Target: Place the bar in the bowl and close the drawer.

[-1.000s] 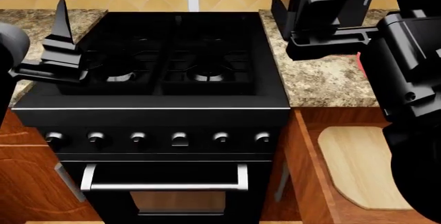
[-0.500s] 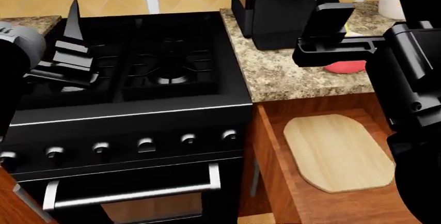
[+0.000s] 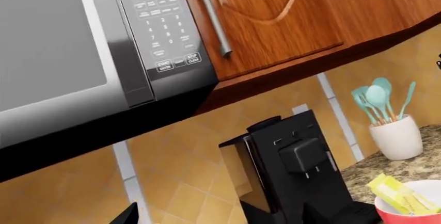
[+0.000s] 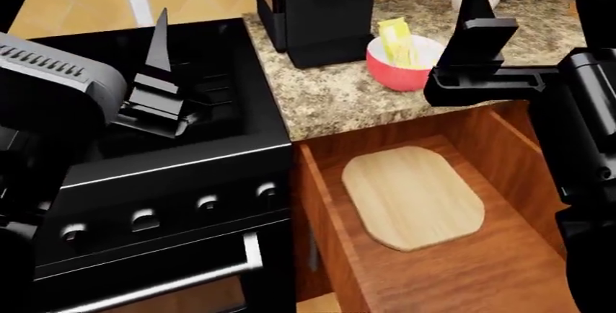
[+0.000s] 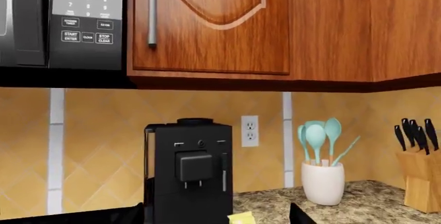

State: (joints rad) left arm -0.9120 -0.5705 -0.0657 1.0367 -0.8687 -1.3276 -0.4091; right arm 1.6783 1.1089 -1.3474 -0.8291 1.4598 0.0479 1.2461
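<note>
Bar (image 4: 397,42) lies in bowl (image 4: 390,73); drawer (image 4: 438,255) open.

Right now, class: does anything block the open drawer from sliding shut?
Nothing visible does. The wooden board lies flat inside the drawer, below its walls. The bar already sits in the bowl.

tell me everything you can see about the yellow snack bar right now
The bar is a flat, narrow rectangle in a shiny yellow wrapper. It already lies inside the red bowl, leaning tilted against the white inner wall with one end poking above the rim. Nothing grips it. The bowl sits on the speckled counter beside the black coffee machine.
</note>
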